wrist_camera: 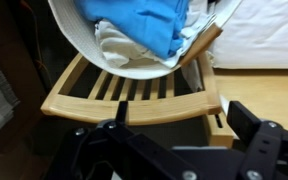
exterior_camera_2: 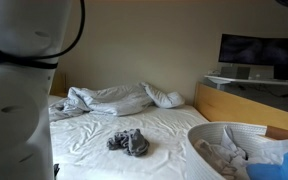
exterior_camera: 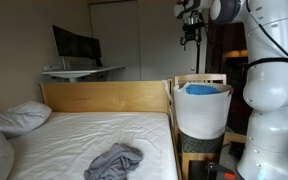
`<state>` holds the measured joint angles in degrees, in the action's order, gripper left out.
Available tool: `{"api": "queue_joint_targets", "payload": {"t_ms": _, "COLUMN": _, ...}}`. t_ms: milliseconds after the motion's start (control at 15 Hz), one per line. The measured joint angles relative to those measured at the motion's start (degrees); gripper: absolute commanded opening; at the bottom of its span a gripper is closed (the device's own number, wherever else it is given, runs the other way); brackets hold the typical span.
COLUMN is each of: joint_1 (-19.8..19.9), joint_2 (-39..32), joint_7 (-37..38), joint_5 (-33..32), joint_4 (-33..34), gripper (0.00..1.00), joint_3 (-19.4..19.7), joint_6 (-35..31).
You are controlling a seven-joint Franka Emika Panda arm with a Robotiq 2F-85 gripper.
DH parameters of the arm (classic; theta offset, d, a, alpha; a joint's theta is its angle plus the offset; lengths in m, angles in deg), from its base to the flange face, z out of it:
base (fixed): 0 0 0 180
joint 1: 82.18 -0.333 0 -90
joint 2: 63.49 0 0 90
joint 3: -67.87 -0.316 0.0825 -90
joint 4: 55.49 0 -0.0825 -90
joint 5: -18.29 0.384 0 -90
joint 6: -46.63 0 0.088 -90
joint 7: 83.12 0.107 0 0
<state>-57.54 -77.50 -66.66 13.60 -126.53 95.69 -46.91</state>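
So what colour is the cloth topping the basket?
The cloth is bright blue; wrist view shows it best.

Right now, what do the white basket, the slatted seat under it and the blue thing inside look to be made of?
The white basket looks like coiled cotton rope: a ribbed, matte wall with an evenly curved rim. The slatted seat is wood, light-toned with a slight sheen, and its separate slats and grain show. The blue thing is fabric, with soft matte folds; which fibre cannot be told.

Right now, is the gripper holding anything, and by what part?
Nothing is held. The gripper is open and empty, hanging above the white laundry basket with the blue cloth; nothing sits between its fingers.
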Motion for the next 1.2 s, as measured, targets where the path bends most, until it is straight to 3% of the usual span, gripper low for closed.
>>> {"api": "queue_joint_targets", "payload": {"t_ms": 267, "joint_1": -0.10, "joint_2": -3.14, "joint_7": 2.41, "joint_5": -0.71, "joint_4": -3.13, "gripper": 1.00, "joint_3": 0.84, "joint_6": -6.22}}
{"api": "queue_joint_targets", "payload": {"t_ms": 800, "joint_1": -1.84, "joint_2": -3.39, "joint_7": 3.47, "joint_5": -0.76, "joint_4": -3.76, "gripper": 1.00, "joint_3": 0.63, "joint_6": -6.26}}
{"api": "queue_joint_targets", "payload": {"t_ms": 1200, "joint_1": -0.29, "joint_2": -8.30, "joint_7": 0.79, "joint_5": -4.91, "joint_4": -10.16, "gripper": 1.00, "joint_3": 1.48, "joint_6": -6.87}}
